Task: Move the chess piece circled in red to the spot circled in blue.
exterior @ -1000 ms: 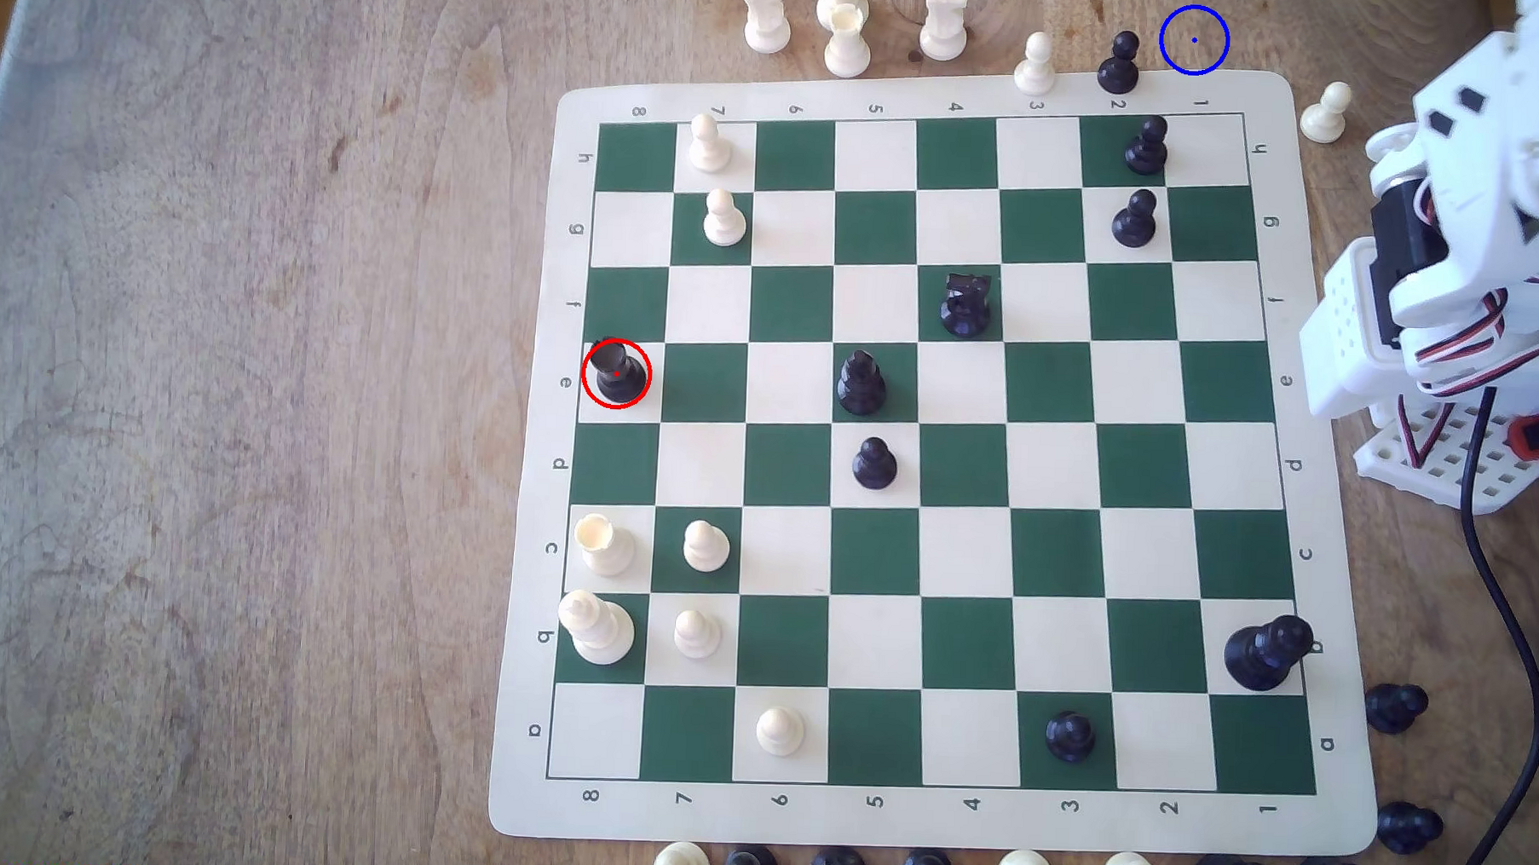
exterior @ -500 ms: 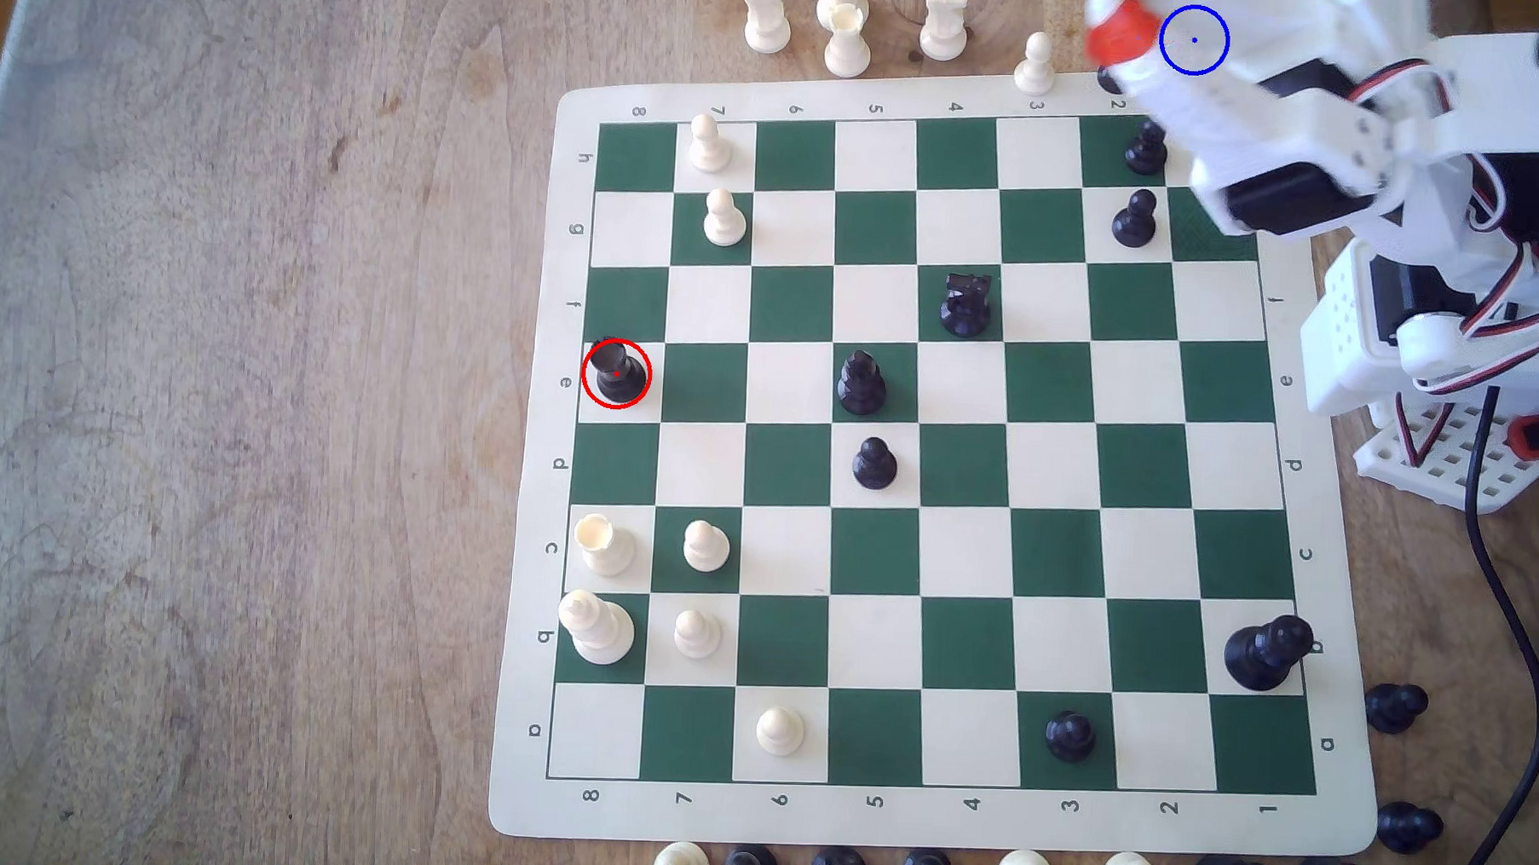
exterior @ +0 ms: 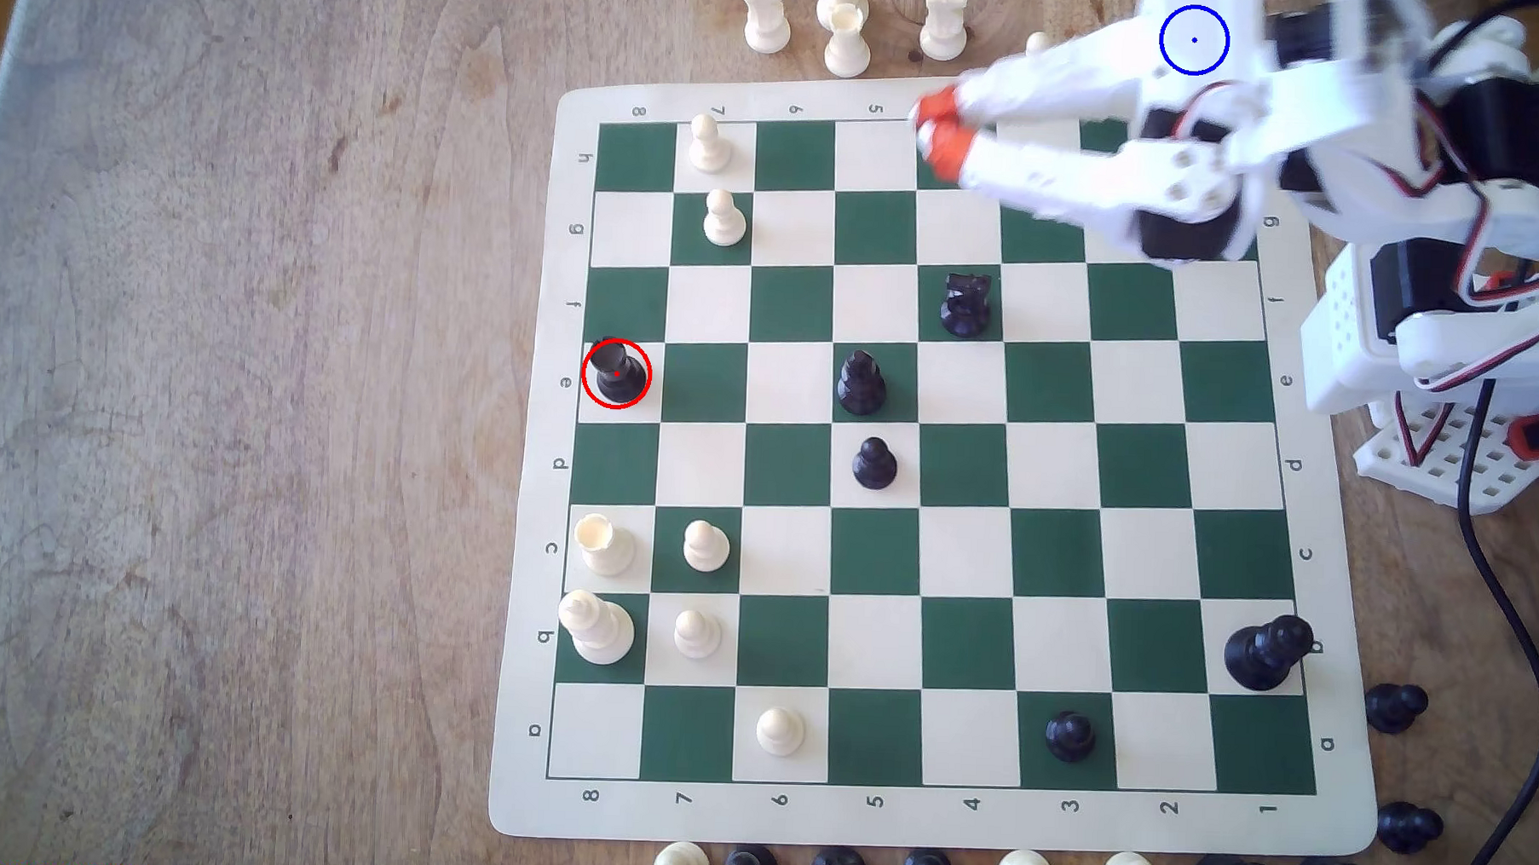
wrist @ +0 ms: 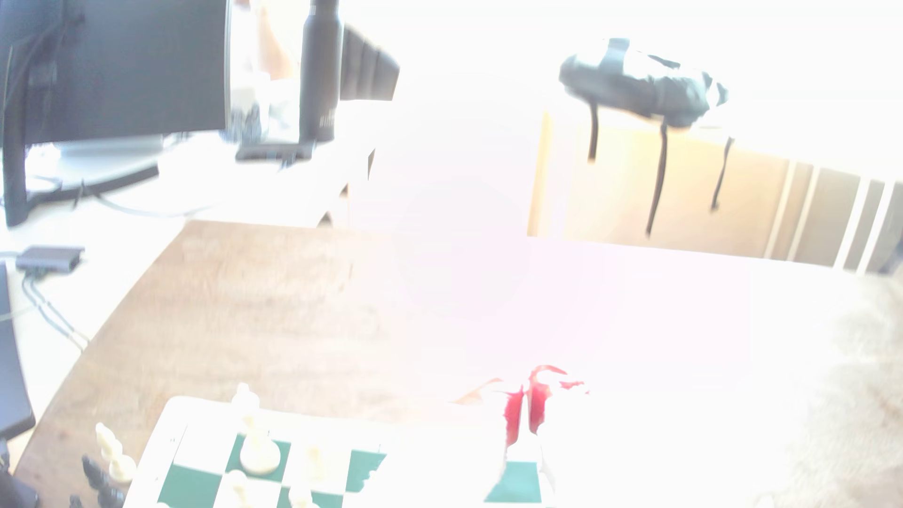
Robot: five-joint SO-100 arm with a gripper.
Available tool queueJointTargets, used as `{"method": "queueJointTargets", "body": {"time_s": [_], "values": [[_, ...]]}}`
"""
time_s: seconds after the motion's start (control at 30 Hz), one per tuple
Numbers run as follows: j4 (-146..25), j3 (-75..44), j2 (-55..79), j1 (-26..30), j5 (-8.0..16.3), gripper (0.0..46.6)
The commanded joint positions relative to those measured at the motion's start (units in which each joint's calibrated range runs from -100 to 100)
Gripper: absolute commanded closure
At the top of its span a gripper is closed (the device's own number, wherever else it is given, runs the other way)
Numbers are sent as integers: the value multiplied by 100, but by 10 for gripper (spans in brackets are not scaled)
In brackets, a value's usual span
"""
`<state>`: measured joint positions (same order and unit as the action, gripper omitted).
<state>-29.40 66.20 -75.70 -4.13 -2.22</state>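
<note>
The chess piece [exterior: 616, 372], short and black with a flat top, stands inside the red ring on square e8 at the board's edge on the exterior view's left. My gripper [exterior: 939, 130] hovers blurred above the far row near columns 4 and 5, far to the piece's right; its orange fingertips [exterior: 937, 109] meet with nothing between them. In the washed-out wrist view the gripper [wrist: 525, 412] shows two red tips pressed close over the board. The blue ring [exterior: 1195, 6] lies beyond the board's far right corner, and my white arm covers the wood inside it.
The green-and-cream board [exterior: 912, 823] holds black pieces mid-board, such as a notched one [exterior: 965, 305] and a pawn [exterior: 874, 463], and white pieces [exterior: 722, 218] along its left columns. Captured pieces line the near and far table edges. The arm base [exterior: 1450, 368] and a black cable [exterior: 1528, 671] are at the right.
The arm unfolded from its rest at the right and swung over the board's far right corner, then leftward. It now covers the blue-ringed spot and two black pawns. The ringed piece has not moved.
</note>
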Motion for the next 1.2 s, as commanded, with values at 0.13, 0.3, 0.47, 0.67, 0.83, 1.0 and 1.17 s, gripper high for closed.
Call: {"method": "queueJointTargets", "body": {"time_s": [0.13,0.3,0.47,0.67,0.83,1.0,1.17], "values": [[-925,-2032,1551,300,195,433],[-1163,-2404,2307,237,283,430],[-1163,-2694,2918,221,303,428],[-827,-3075,3682,276,479,397],[-409,-3021,4226,237,513,368],[-205,-3338,4939,112,645,354],[-409,-4254,6017,41,772,342]]}}
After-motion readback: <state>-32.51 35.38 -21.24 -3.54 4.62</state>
